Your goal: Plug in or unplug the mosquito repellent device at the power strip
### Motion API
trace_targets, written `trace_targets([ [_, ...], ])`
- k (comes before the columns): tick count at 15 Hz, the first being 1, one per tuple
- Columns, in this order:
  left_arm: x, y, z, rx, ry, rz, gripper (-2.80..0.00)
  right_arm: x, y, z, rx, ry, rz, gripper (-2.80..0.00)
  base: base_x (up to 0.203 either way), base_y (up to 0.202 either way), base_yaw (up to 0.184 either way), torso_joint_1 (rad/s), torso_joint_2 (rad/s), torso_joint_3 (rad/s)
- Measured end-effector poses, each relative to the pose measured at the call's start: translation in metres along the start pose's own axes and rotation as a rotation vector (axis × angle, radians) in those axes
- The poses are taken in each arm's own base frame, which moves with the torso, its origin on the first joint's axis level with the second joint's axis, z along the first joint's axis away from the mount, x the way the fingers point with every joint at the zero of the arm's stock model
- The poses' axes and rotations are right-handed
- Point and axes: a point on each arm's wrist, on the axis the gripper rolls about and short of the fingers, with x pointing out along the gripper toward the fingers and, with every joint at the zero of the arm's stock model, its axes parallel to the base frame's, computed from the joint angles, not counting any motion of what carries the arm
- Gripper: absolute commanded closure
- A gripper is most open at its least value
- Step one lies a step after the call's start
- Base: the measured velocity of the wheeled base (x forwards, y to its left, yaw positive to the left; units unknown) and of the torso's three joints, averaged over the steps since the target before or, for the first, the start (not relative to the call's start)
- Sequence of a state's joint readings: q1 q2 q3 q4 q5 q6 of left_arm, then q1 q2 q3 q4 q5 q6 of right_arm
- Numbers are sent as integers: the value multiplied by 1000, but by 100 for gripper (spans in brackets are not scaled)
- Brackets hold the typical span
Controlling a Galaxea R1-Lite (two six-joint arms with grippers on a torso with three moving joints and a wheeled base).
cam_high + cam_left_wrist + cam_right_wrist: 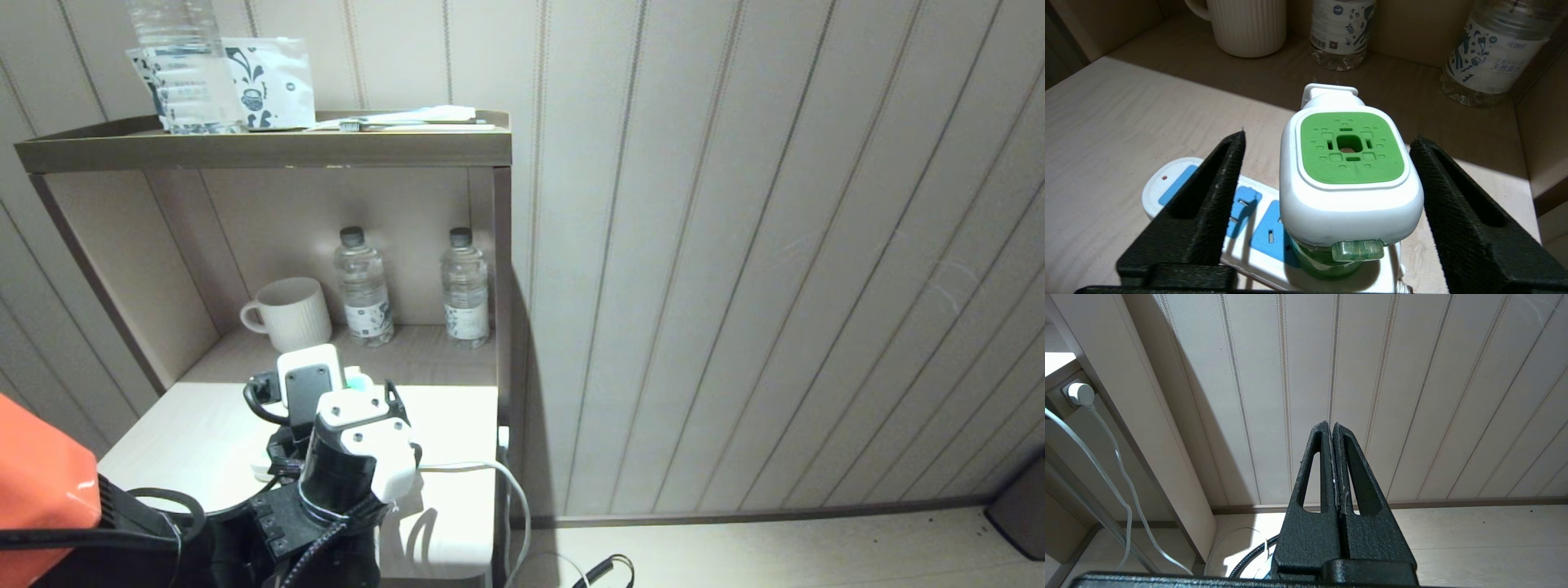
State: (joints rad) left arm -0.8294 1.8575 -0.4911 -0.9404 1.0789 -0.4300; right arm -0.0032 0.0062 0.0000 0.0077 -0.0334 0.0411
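1. Left end effector [1327, 163] over the counter [196, 441], fingers [1208, 204] spread apart on either side of the mosquito repellent device [1349, 175], neither finger touching it, clear gap on the left side only
2. Mosquito repellent device stands upright on the power strip [1249, 241], white head with green square top facing the wrist camera, green bottle base sitting over the strip; whether the plug is seated in a socket cannot be told
3. Power strip lies flat on the counter, white body, blue socket faces, one end with a small red dot showing past the left finger; white cord [490, 469] runs off the counter's right edge
4. In the head view the left wrist covers most of the device and strip
5. Back of the shelf niche: ribbed white mug [290, 314] and two clear water bottles [363, 286], well apart from the device
6. Right end effector [1333, 465] parked low by the panelled wall [1412, 375], fingers pressed together, holding nothing
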Motion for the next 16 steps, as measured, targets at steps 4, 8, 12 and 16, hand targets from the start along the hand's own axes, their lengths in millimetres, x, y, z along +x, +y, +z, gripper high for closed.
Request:
trace_targets([
  [4,2,0,-3,-11,-6,2,0,0,0,0,0,0,0,0,0,0,0,0,0,0],
  [8,2,1,-4,-12,-7,2,0,0,0,0,0,0,0,0,0,0,0,0,0,0],
  [12,-4,4,7,-4,-20,-19,0,0,0,0,0,0,-1,0,0,0,0,0,0,0],
  [16,-21,19,41,11,-44,-110,0,0,0,0,0,0,0,0,0,0,0,0,0,0],
])
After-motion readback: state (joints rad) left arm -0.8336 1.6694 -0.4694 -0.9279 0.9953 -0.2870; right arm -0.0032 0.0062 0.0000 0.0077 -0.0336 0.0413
